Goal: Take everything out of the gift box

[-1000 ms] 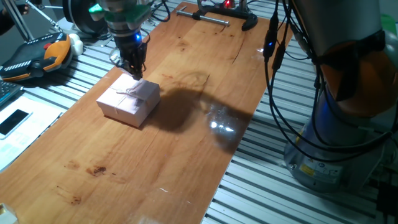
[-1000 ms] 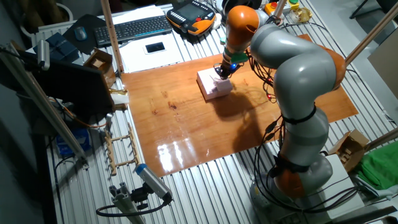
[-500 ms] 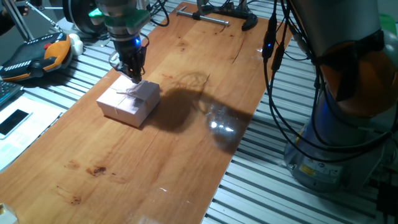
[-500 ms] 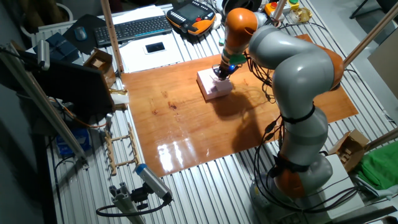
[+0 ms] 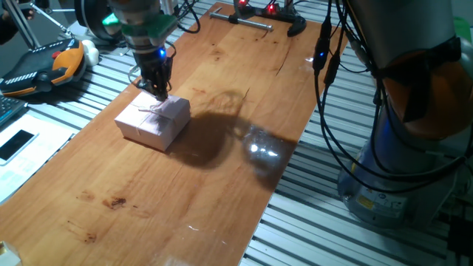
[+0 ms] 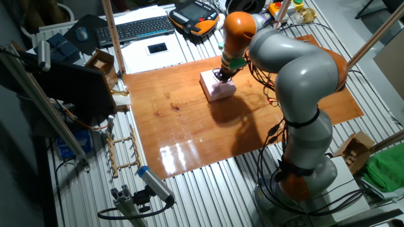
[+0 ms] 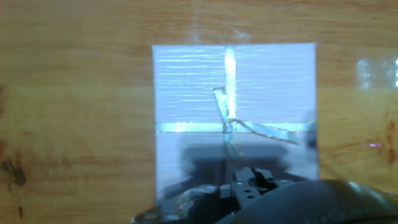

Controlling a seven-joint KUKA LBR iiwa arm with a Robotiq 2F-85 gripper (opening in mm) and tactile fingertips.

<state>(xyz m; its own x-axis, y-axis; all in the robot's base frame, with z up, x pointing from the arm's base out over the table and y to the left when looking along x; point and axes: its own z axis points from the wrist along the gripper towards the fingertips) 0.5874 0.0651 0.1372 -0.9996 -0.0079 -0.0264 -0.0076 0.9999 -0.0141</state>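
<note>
The gift box (image 5: 151,122) is a pale pink square box that stands on the wooden table with its lid on. A thin ribbon bow (image 7: 229,127) is tied across the lid (image 7: 186,87). My gripper (image 5: 157,91) hangs just above the box's far edge, with its fingers pressed together and nothing between them. It shows the same way in the other fixed view (image 6: 221,77), over the box (image 6: 218,88). In the hand view my gripper (image 7: 249,180) is at the bottom, over the lid's near edge. The contents are hidden under the lid.
An orange teach pendant (image 5: 44,66) lies on the slatted bench left of the table. A metal bar (image 5: 251,22) lies at the table's far end. Cables (image 5: 325,52) hang at the right edge. A keyboard (image 6: 136,28) is behind the table.
My gripper has shifted slightly across the lid away from the box's far edge, staying shut. The box has not moved.
</note>
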